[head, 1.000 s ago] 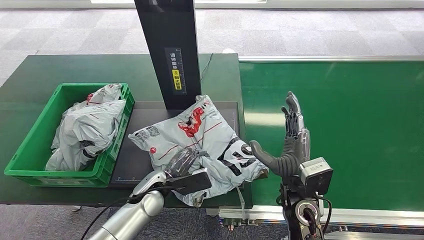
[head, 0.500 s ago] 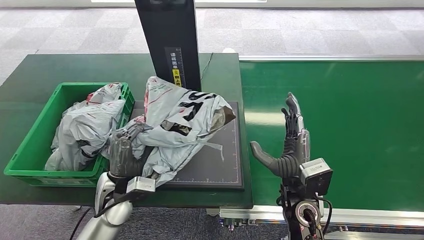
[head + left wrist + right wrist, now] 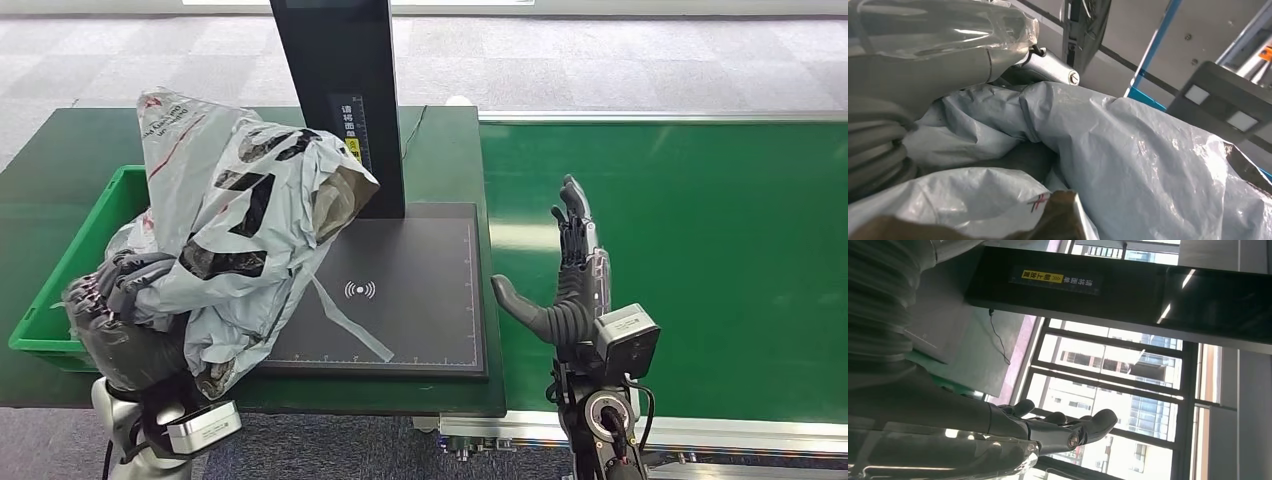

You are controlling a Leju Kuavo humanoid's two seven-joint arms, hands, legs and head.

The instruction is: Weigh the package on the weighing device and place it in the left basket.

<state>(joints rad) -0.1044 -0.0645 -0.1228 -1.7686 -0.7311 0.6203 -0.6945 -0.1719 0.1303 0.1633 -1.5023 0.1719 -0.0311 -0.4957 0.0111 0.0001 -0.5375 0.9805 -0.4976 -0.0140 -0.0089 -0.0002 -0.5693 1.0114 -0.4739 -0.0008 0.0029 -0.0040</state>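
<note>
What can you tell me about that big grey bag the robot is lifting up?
The package is a soft, crumpled mailer of shiny grey plastic film with black lettering and thin red marks. The left hand grips its lower end and holds it raised and bunched up, above the green basket and the left edge of the black weighing plate. A loose grey strip trails from it down onto the plate. Its upper corner reaches in front of the black post behind the plate.
</note>
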